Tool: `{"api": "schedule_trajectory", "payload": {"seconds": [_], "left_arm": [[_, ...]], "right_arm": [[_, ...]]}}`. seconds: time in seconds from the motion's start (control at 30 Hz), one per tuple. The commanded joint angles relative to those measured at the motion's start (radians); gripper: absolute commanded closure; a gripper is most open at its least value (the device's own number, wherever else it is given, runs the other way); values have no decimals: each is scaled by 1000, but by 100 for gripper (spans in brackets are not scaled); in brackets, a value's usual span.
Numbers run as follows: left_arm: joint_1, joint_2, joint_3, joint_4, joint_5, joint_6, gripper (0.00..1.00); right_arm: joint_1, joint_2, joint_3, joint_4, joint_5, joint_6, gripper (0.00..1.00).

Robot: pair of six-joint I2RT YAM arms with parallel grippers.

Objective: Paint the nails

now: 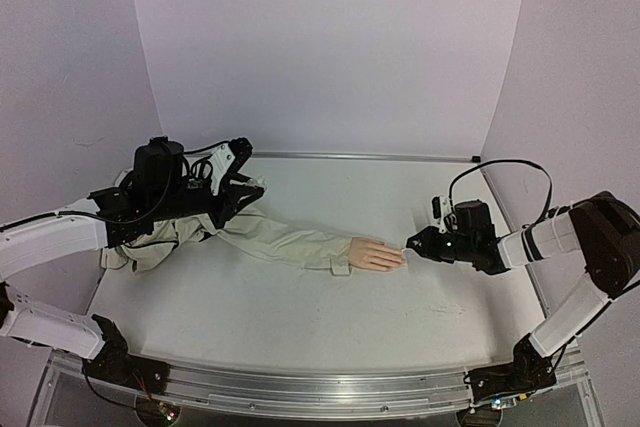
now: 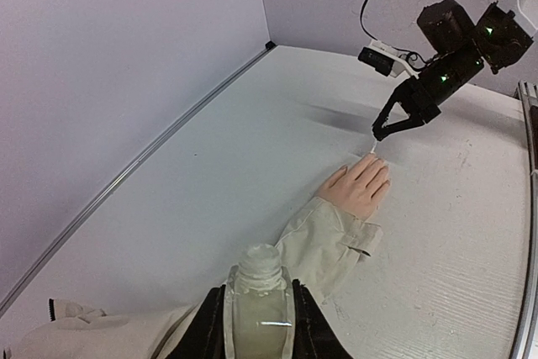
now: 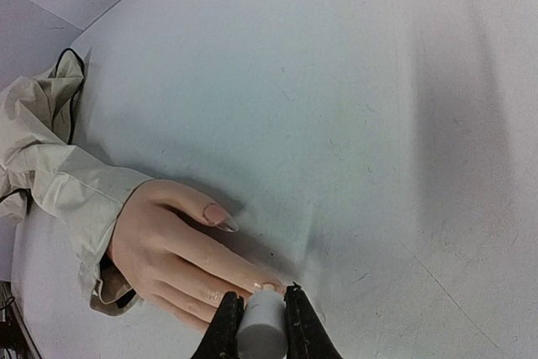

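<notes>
Gripped cap hides some nails.

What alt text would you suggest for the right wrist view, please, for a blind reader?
The right gripper, at the bottom edge, pinches a small grey cap at the finger ends of a peach mannequin hand lying on the white table. A beige sleeve covers its wrist at left.

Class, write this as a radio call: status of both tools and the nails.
Left tool shut on open bottle. Right tool shut on brush cap, at fingertips of mannequin hand. Cap blocking some of the nails.
</notes>
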Motion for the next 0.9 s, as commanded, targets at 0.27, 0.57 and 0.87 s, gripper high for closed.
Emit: {"api": "schedule_trajectory", "payload": {"seconds": [0.27, 0.57, 0.87], "left_arm": [[6, -3, 38, 69, 8, -5, 100], [6, -3, 39, 70, 10, -5, 100], [6, 0, 39, 69, 11, -6, 100]], "right_arm": [[-4, 8, 23, 12, 10, 4, 100], [-4, -10, 16, -23, 34, 0, 100], [-4, -7, 15, -27, 46, -2, 100]]}}
